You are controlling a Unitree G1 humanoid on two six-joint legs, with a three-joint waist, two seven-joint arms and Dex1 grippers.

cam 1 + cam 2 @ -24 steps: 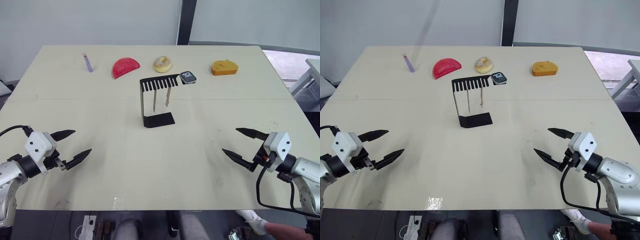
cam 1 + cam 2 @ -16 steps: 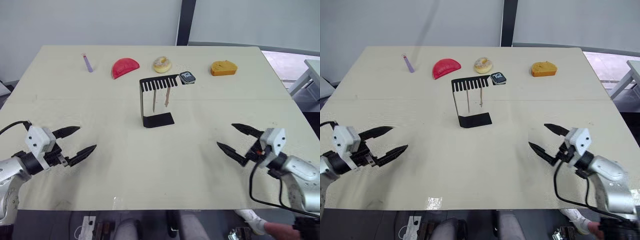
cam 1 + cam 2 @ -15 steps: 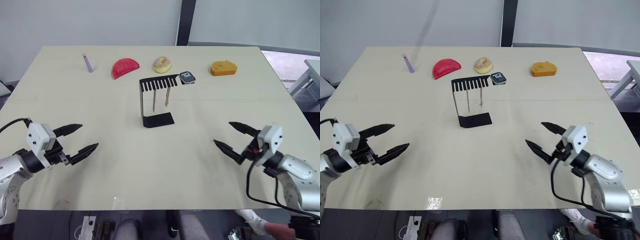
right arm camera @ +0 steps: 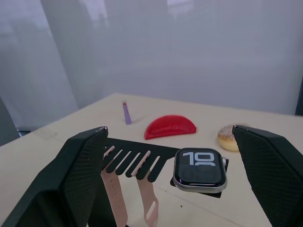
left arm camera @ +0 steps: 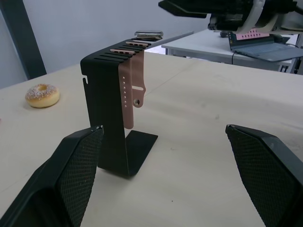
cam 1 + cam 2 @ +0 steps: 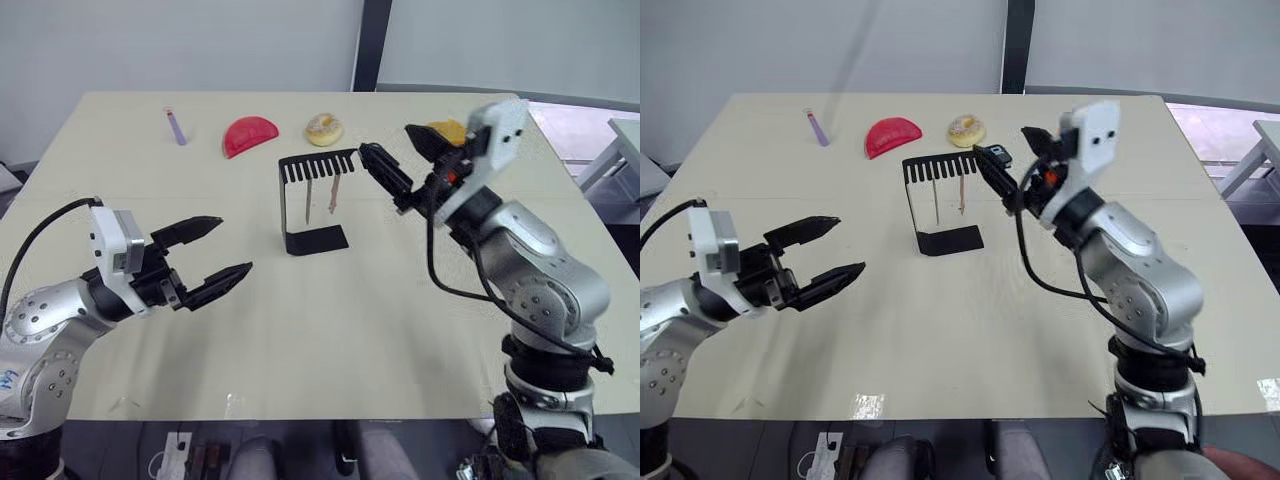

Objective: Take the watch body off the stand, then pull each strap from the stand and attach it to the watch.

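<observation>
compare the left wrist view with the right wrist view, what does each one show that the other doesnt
The left wrist view alone shows the stand's flat base. The right wrist view alone shows the watch body's lit screen, the red half-round piece and the purple stick. Both show the comb-slotted top plate, the straps hanging from it and the doughnut.

You have a black stand (image 4: 137,153) on a pale beige surface (image 6: 300,330), pink-beige straps (image 5: 130,90), and a watch body (image 4: 199,169) with dark screen, light digits and grey rim. The claws' fingers (image 4: 80,170) are black with mesh-patterned pads.
</observation>
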